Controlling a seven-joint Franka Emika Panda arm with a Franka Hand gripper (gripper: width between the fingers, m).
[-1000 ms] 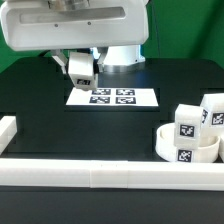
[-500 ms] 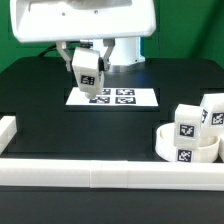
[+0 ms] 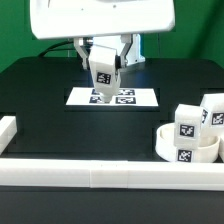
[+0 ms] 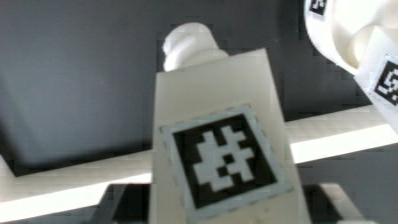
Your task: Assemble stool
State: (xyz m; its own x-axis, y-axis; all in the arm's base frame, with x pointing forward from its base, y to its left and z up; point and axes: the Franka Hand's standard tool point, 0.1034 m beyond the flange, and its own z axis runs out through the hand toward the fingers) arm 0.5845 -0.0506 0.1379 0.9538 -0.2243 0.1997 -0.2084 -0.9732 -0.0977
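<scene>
My gripper [image 3: 103, 52] is shut on a white stool leg [image 3: 103, 78], which hangs tag-forward above the marker board [image 3: 142, 99]. In the wrist view the leg [image 4: 214, 110] fills the middle, its tapered end pointing away, with a dark finger [image 4: 125, 200] on one side and another on the other. The round white seat [image 3: 172, 150] lies at the exterior view's right, near the front bar. Two more tagged legs [image 3: 188, 122] [image 3: 212, 110] stand close together at or just behind the seat. Part of the seat [image 4: 365, 40] shows in a corner of the wrist view.
A long white bar [image 3: 100, 172] runs along the table's front edge, and a short one [image 3: 8, 130] edges the exterior view's left. The bar [image 4: 71, 170] also crosses the wrist view behind the held leg. The table top is black.
The arm has carried the held leg towards the exterior view's right and slightly forward, from beside the marker board's left end to over its middle. The seat and the other legs have not moved.
</scene>
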